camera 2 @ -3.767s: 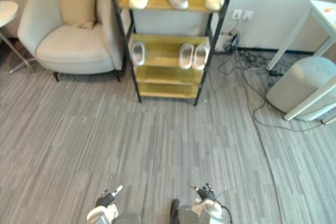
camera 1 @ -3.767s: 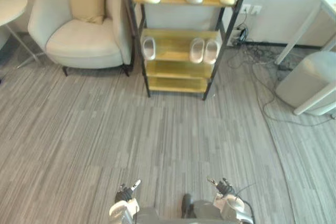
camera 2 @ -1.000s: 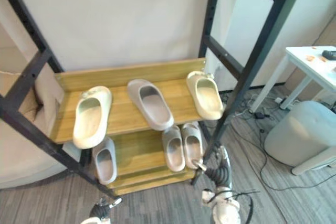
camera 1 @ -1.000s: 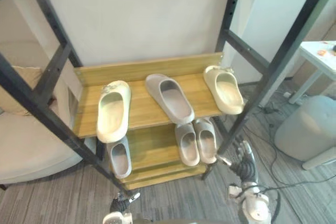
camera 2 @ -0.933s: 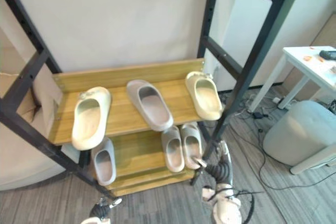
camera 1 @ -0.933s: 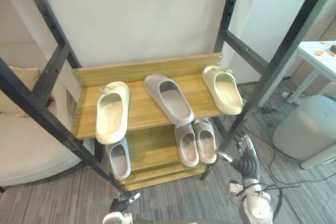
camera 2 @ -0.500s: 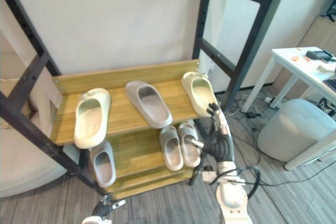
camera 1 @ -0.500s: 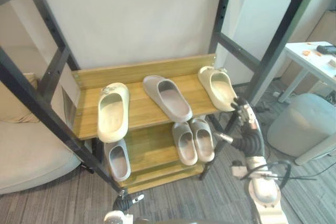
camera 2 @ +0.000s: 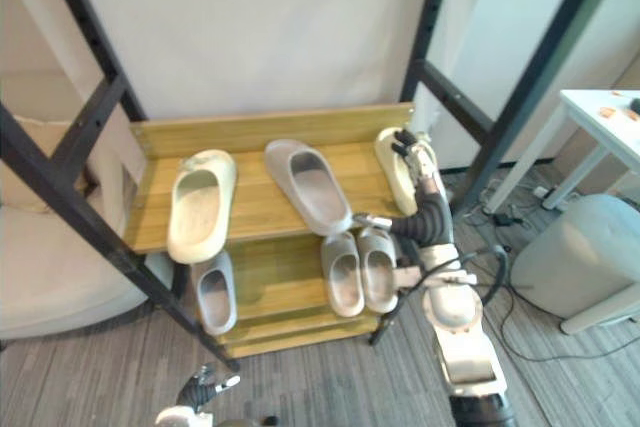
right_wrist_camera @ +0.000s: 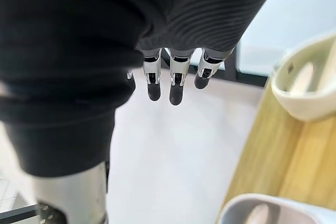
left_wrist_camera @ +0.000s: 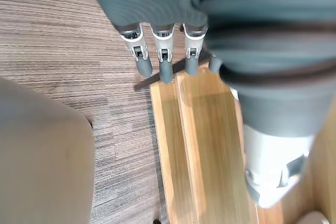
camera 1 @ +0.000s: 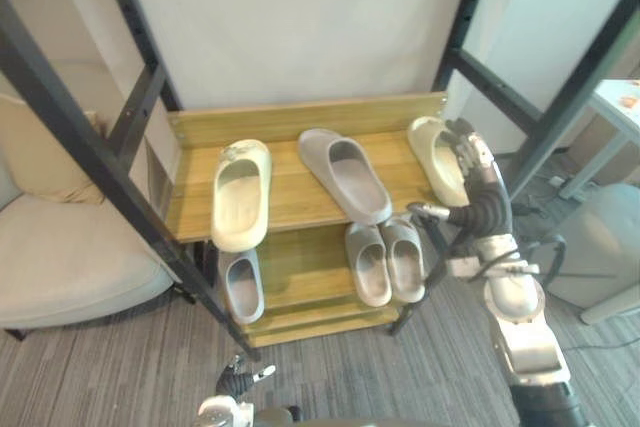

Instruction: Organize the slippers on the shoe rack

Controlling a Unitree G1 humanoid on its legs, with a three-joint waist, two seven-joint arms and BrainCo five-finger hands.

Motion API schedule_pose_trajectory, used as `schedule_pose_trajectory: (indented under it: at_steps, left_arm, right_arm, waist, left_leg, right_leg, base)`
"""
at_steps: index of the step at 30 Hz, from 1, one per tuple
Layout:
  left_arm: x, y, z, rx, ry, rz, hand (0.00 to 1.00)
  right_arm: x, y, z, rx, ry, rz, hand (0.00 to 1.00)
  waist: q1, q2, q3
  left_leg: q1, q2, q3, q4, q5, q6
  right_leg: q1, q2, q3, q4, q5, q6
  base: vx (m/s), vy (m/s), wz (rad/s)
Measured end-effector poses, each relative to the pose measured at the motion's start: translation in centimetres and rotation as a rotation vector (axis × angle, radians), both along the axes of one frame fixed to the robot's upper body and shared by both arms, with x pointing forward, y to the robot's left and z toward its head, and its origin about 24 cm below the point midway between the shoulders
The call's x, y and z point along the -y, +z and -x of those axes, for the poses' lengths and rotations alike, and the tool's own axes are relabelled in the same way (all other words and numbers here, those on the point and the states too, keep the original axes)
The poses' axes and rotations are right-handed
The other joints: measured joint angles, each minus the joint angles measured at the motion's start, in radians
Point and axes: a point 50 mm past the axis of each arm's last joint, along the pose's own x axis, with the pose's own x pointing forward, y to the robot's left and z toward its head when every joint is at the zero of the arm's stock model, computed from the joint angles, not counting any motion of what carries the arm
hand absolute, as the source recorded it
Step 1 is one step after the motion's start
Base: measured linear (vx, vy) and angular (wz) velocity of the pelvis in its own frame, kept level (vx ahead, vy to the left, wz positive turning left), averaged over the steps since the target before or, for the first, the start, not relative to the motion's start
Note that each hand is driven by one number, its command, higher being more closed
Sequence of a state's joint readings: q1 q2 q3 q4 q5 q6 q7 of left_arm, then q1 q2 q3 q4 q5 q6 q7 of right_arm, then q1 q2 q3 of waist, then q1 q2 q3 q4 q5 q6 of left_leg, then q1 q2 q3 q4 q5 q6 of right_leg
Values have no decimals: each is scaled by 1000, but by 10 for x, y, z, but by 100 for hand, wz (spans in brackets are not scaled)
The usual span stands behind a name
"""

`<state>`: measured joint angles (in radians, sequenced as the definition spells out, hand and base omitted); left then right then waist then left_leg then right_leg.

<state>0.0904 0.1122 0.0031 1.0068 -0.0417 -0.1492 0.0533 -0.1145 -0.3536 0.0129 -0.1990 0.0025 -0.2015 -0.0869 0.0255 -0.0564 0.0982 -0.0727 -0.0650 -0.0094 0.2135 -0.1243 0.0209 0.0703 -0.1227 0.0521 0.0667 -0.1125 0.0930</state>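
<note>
The shoe rack (camera 1: 290,202) has black posts and wooden shelves. On its upper shelf lie a cream slipper (camera 1: 240,197) at the left, a grey slipper (camera 1: 345,175) in the middle and a second cream slipper (camera 1: 435,152) at the right. The lower shelf carries one grey slipper (camera 1: 243,287) at the left and a grey pair (camera 1: 385,260) at the right. My right hand (camera 1: 478,192) is raised in front of the right cream slipper (right_wrist_camera: 310,87), fingers (right_wrist_camera: 169,85) straight, holding nothing. Low by the floor, my left hand (camera 1: 235,385) hangs open, its fingers (left_wrist_camera: 164,66) near the rack's bottom edge.
A beige armchair (camera 1: 60,247) with a cushion stands left of the rack. A grey pouf (camera 1: 605,257) and a white table corner (camera 1: 625,97) are at the right. The rack's slanted black posts (camera 1: 90,137) frame the shelf on both sides.
My right hand has risen from below the shelf to the level of the right cream slipper. The camera has shifted, after coming close to the rack from across the room.
</note>
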Motion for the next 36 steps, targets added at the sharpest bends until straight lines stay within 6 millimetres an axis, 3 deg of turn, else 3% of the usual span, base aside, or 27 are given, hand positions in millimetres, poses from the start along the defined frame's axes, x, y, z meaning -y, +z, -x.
schedule_pose_trajectory:
  at_steps: [4, 10, 15, 23, 31, 36]
  left_arm:
    - [-2, 2, -5, 15, -1, -5, 0]
    - [-1, 2, -6, 21, 10, 1, 0]
    - [0, 2, -6, 20, 11, 4, 0]
    - [1, 2, -6, 21, 29, 17, 0]
    - [1, 2, -6, 27, 44, 26, 0]
    - [0, 4, -9, 49, 54, 27, 0]
  right_arm:
    - [7, 0, -15, -29, -26, 30, 0]
    - [22, 6, -33, -58, -62, 66, 0]
    - [30, 11, -49, -81, -86, 67, 0]
    - [31, 13, -67, -139, -70, 142, 0]
    - [18, 16, -83, -178, -12, 217, 0]
    - [12, 18, -90, -197, 18, 271, 0]
  waist:
    - [16, -12, 9]
    - [30, 4, 19]
    - [31, 12, 24]
    - [37, 14, 26]
    - [39, 13, 37]
    - [50, 4, 54]
  left_leg:
    - [-17, -4, -27, 7, -1, 1]
    - [-15, 4, -55, -11, 4, 2]
    - [18, 5, -63, -96, 51, 4]
    - [40, 7, -84, -185, 112, -2]
    - [60, 11, -89, -274, 167, -19]
    - [77, -1, -130, -316, 198, -26]
  right_leg:
    - [0, 1, -12, -3, 7, -3]
    - [0, 15, -16, -2, 36, -14]
    - [-5, 17, -18, -3, 56, -25]
    - [-17, 18, -27, -3, 59, -29]
    - [-35, 18, -28, -12, 58, -28]
    - [-34, 13, -37, -17, 29, -8]
  base:
    - [50, 2, 20]
    - [7, 1, 10]
    - [-4, -5, 3]
    - [-34, -38, 6]
    - [-62, -38, -2]
    - [-62, -53, 1]
